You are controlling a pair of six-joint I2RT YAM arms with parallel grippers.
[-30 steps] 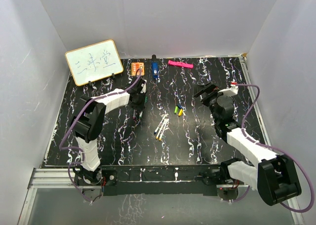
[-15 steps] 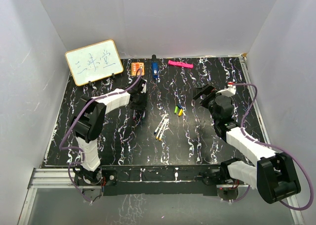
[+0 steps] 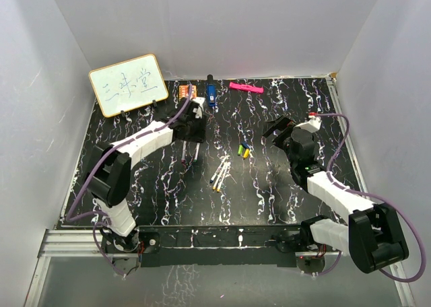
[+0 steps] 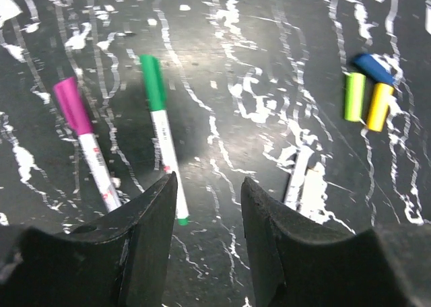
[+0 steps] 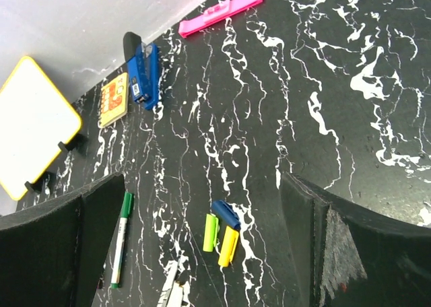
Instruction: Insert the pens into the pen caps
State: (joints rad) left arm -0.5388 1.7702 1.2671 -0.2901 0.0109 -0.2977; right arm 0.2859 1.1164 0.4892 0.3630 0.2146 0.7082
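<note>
Two capped pens lie side by side under my left gripper (image 3: 190, 143): one with a magenta cap (image 4: 84, 142), one with a green cap (image 4: 161, 135). That gripper (image 4: 209, 182) is open and empty, hovering above the table just right of them. Three loose pen caps lie together mid-table: lime green (image 4: 353, 96), yellow (image 4: 379, 106) and blue (image 4: 374, 68); they also show from above (image 3: 244, 151). Several uncapped white pens (image 3: 220, 174) lie in a bunch below them. My right gripper (image 3: 276, 130) is wide open and empty, right of the caps (image 5: 222, 231).
A small whiteboard (image 3: 128, 85) stands at the back left. An orange card (image 3: 186, 90), a dark blue stapler-like object (image 3: 211, 93) and a pink bar (image 3: 245, 87) lie along the back edge. White walls enclose the black marbled table (image 3: 135, 186).
My left gripper has risen and drawn back from the two capped pens, which now lie uncovered. My right gripper has lowered slightly.
</note>
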